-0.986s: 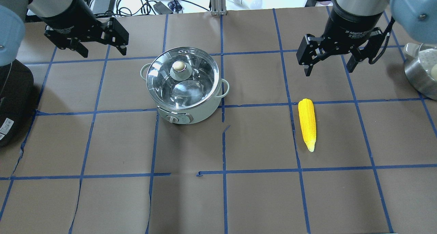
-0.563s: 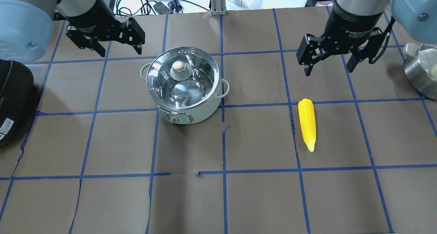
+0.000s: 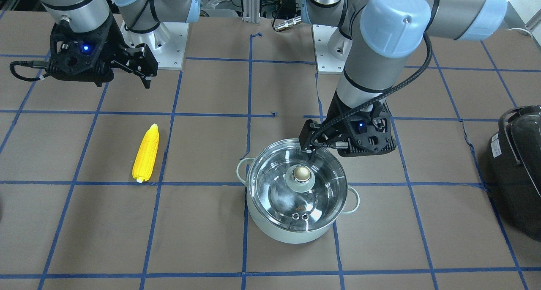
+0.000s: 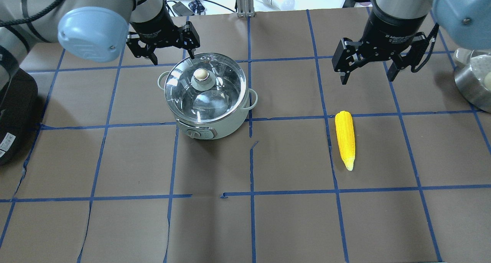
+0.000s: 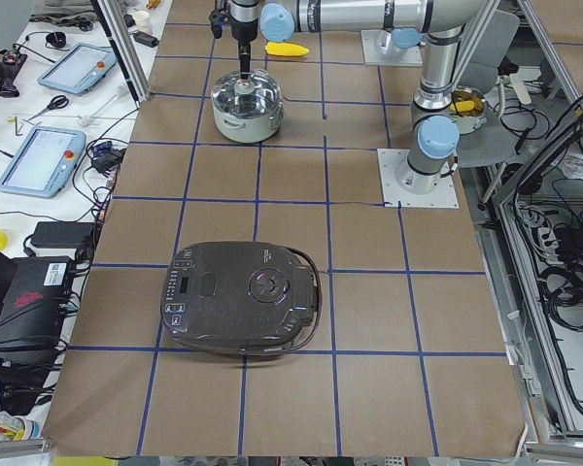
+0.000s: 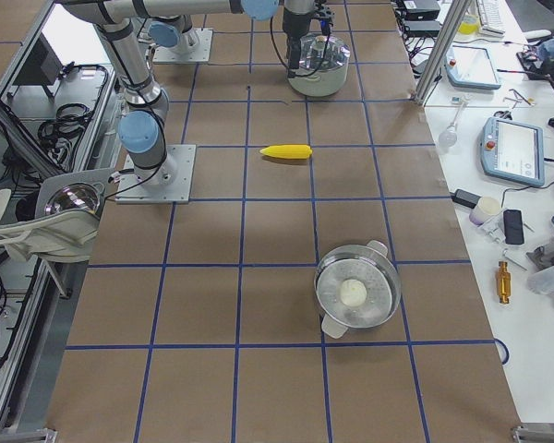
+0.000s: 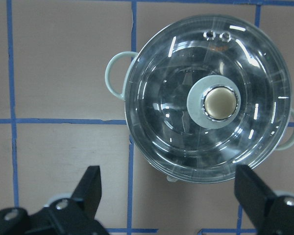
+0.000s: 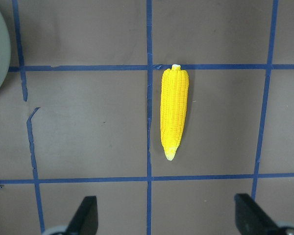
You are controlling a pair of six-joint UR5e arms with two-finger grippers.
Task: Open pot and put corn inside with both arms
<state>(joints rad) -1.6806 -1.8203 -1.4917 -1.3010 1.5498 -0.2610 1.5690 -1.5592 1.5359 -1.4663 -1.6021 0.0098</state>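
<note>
Mint-green pot [image 3: 291,233] stands lidded on the desk [image 3: 422,222] in the front view, the corn [image 3: 146,154] lying well apart. Overhead, the left pincer [image 4: 172,58] hangs wide open and empty at the pot's far rim. The right pincer [image 4: 367,79], equally open and empty, hovers beyond the corn's blunt end. Wrist cameras show spread fingers [image 7: 90,188], with the lid knob [image 7: 220,103] and the corn ahead.

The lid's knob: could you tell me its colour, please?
Cream-beige knob, ringed by a pale mint collar; clearest in the left wrist view.
</note>
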